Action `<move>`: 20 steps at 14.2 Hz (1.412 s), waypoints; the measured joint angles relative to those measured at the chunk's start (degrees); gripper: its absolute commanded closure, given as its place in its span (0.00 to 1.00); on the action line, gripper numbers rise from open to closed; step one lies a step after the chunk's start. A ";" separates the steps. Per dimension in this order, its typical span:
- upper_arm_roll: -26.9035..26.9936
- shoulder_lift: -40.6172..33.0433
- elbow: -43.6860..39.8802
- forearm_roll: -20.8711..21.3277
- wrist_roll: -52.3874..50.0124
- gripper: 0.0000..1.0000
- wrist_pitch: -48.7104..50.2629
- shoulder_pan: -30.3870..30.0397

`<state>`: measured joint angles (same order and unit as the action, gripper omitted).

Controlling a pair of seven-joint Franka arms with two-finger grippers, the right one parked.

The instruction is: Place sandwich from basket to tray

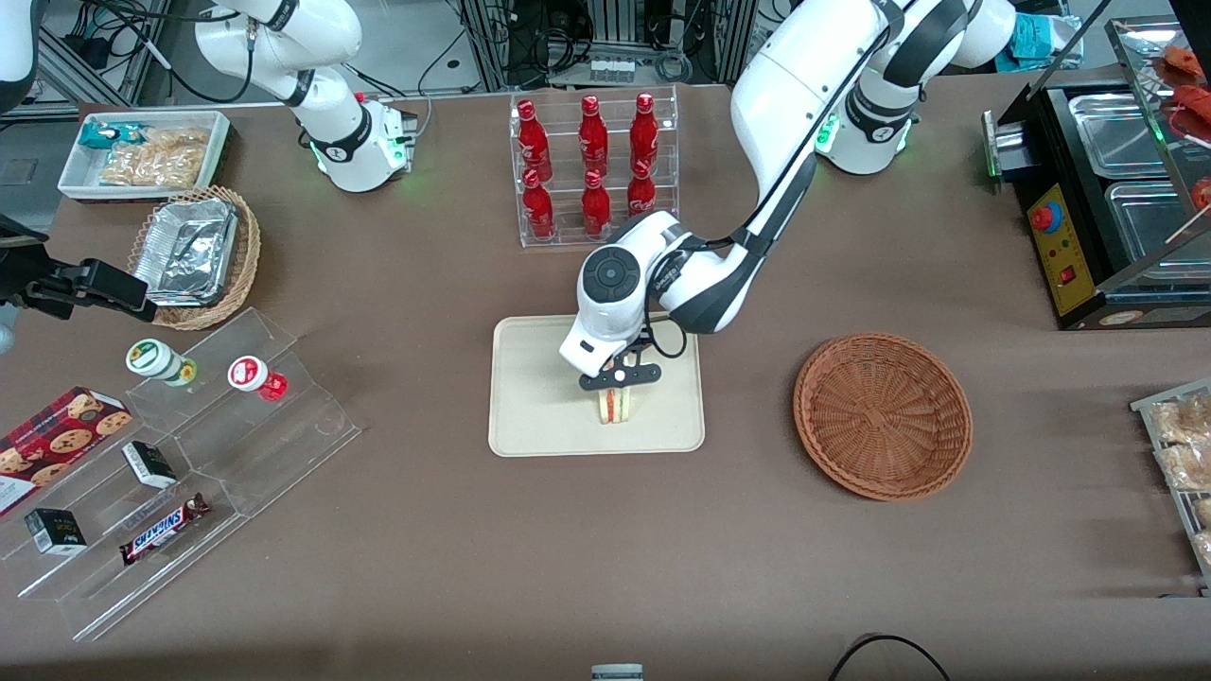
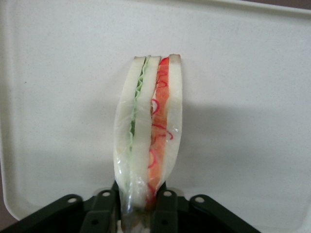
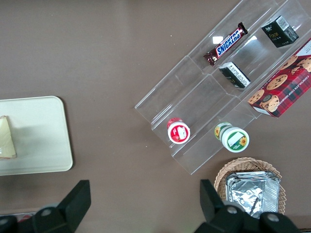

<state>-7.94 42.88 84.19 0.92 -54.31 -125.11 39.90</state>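
Note:
The sandwich [image 1: 617, 405] is a clear-wrapped wedge of white bread with green and orange-red filling. It stands upright on its edge over the cream tray [image 1: 530, 416], toward the edge nearer the front camera. My left gripper [image 1: 620, 378] is directly above it, shut on the sandwich's upper end. In the left wrist view the black fingers [image 2: 167, 213] pinch the sandwich [image 2: 148, 131] from both sides, with the tray [image 2: 252, 97] beneath. Whether the sandwich touches the tray I cannot tell. The reddish-brown basket [image 1: 882, 413] sits beside the tray, toward the working arm's end, with nothing in it.
A clear rack of red bottles [image 1: 591, 170] stands farther from the front camera than the tray. A clear stepped shelf with snacks [image 1: 189, 454], a pale wicker basket of foil containers [image 1: 194, 253] and a white bin [image 1: 142, 151] lie toward the parked arm's end. A black food warmer [image 1: 1097, 199] is at the working arm's end.

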 measured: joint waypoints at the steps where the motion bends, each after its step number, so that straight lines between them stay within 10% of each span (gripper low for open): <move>1: -0.04 -0.05 -0.43 0.00 0.00 0.00 0.01 0.11; 10: 3.81 -12.12 -1.85 0.19 -0.92 0.00 21.26 -4.36; 20: 4.01 -33.96 17.85 0.19 21.40 0.00 28.17 -22.01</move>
<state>-3.92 8.92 102.04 1.12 -32.91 -96.94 17.89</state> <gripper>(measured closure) 0.000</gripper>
